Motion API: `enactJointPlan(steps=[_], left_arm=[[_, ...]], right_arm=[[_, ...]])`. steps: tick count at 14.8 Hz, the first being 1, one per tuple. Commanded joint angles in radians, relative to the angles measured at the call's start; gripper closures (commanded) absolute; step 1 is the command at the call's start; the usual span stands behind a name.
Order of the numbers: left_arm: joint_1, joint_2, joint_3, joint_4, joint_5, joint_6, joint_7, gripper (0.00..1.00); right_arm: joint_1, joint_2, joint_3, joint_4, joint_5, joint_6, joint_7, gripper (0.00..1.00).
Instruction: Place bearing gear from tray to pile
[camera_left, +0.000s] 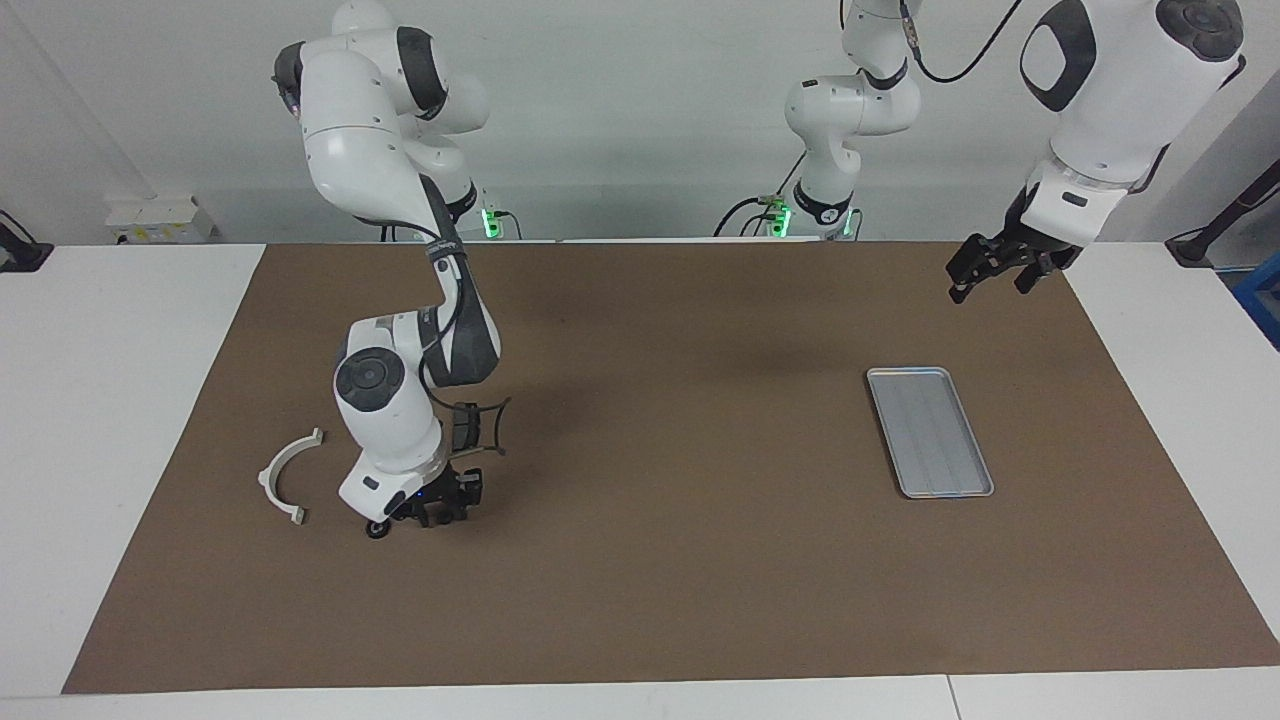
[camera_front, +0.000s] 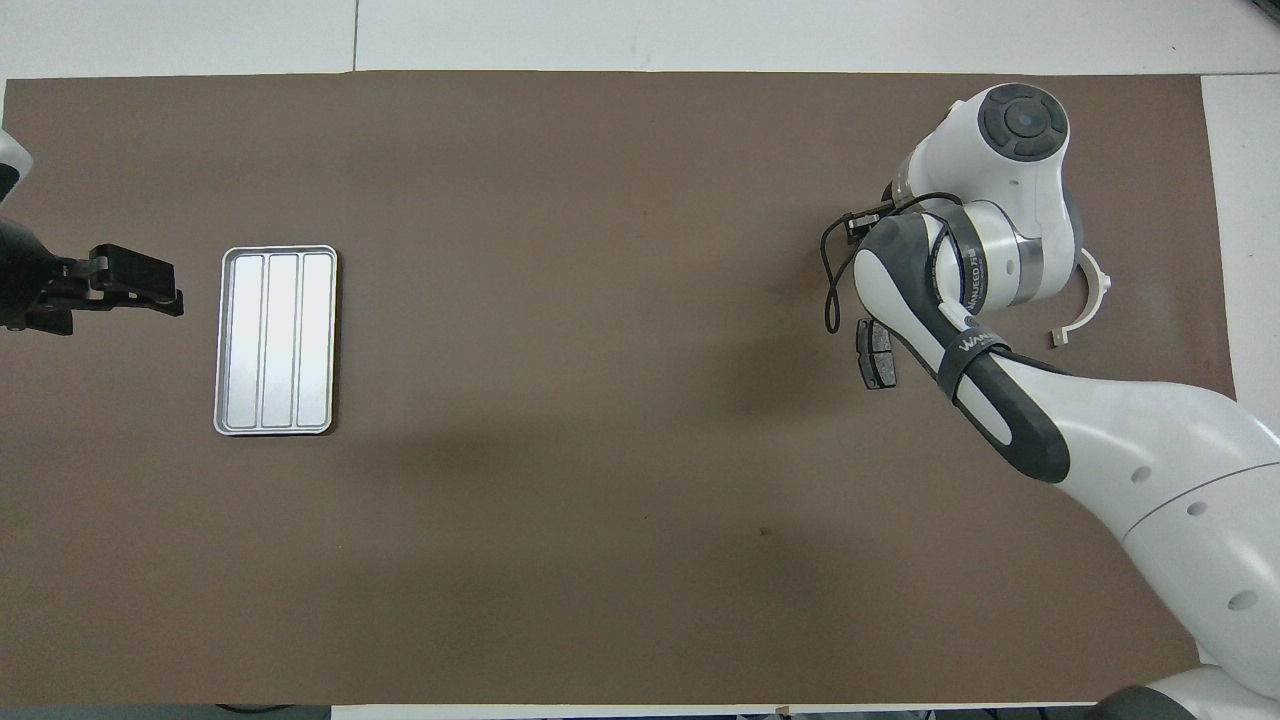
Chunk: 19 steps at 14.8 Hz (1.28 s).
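right gripper (camera_left: 425, 512): low at the mat in the pile area, just beside the white bracket; hidden under the arm's own wrist in the overhead view. Whether the jaws are parted or closed — cannot tell. Nothing visibly held.
bearing gear (camera_left: 377, 530): small dark round part on the mat, right at the right gripper's tip, between gripper and white bracket. Probably the gear, but the view is poor, so touching or just released is not clear.
white bracket (camera_left: 285, 476): half-ring, lies flat on the mat toward the right arm's end of the table, near the gear, apart from it.
brake pad (camera_front: 877, 354): dark grey, on the mat beside the right arm's forearm, nearer to the robots than the gripper. Only one pad seen clearly; a second is not made out.
tray (camera_left: 929, 431): silver ridged tray toward the left arm's end of the table, well apart from the pile, nothing on it.
left gripper (camera_left: 987, 268): jaws wide apart, holds nothing, up in the air over the mat's edge beside the tray; this arm waits.
progress: tray bare, gear down by the pile parts — judged as delivery done or nearly done.
left to do: right gripper lets go fully if it has not, then lifts clear without knocking the gear or bracket.
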Motion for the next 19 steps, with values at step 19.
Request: enactJointPlan(steps=[19], left_arm=[[-0.006,-0.019,0.007,-0.013,0.006,-0.011,0.002,0.00]], right_arm=[[-0.063,-0.310,-0.003,-0.033,0.013,-0.263,0.006,0.00]])
